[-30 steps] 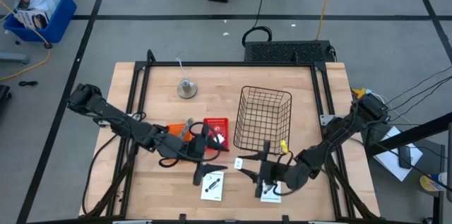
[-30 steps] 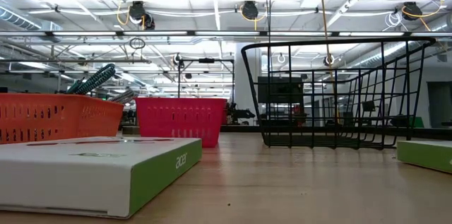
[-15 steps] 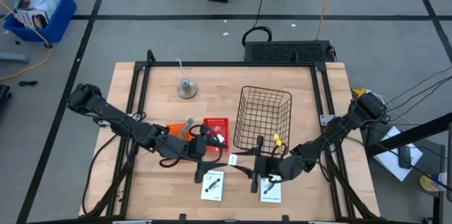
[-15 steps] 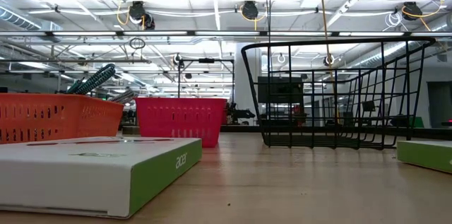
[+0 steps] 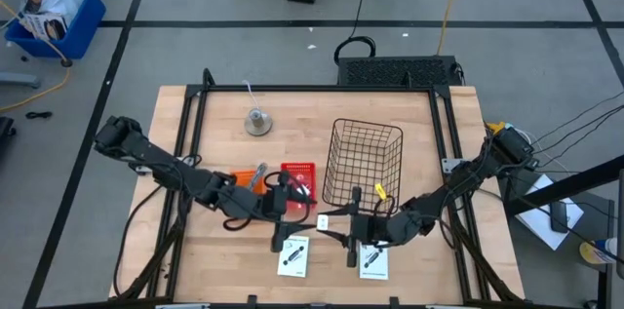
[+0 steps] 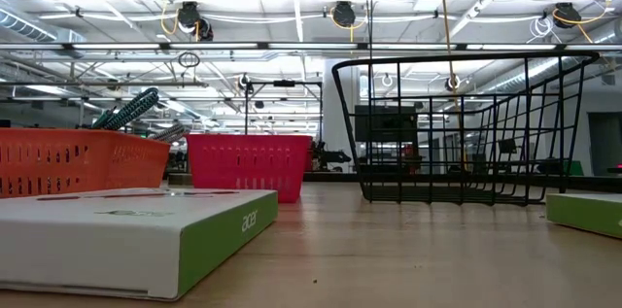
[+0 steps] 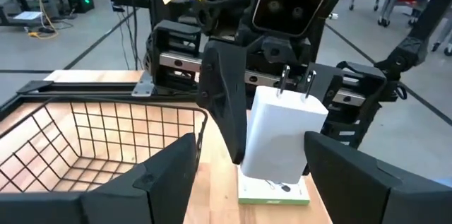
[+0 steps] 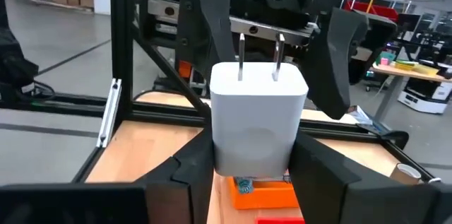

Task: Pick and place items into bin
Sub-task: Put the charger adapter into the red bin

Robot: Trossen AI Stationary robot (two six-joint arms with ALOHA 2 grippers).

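A small white plug block (image 8: 258, 121) with two metal prongs on top hangs above the table between my two grippers. My right gripper (image 5: 333, 224) is shut on it. My left gripper (image 5: 304, 218) faces it from the table's left and is open. Its fingers (image 7: 169, 174) stand on either side of the block; whether they touch it I cannot tell. The black wire bin (image 5: 363, 161) stands just beyond the grippers on the far side. Two flat white boxes (image 5: 292, 255) (image 5: 372, 262) lie near the front edge. A teal-handled tool (image 6: 131, 109) sticks out of the orange tray (image 6: 78, 160). My right gripper pinches the white block by two opposite side faces (image 8: 222, 146) between its two fingers. The fingers come level from the table's right. The block is lifted clear of the table, upright, its prongs (image 8: 258, 54) up.
A red tray (image 5: 299, 174) stands beside the orange tray (image 5: 242, 180), left of the bin. A round grey bell-like object (image 5: 257, 122) sits at the far side of the table. A black frame (image 5: 185, 153) borders the wooden top.
My right gripper has carried the white block a little toward the table's left, up to my left gripper, turning its wrist as it went. The right-hand white box, earlier under that arm, now shows. My left gripper has kept its place, open.
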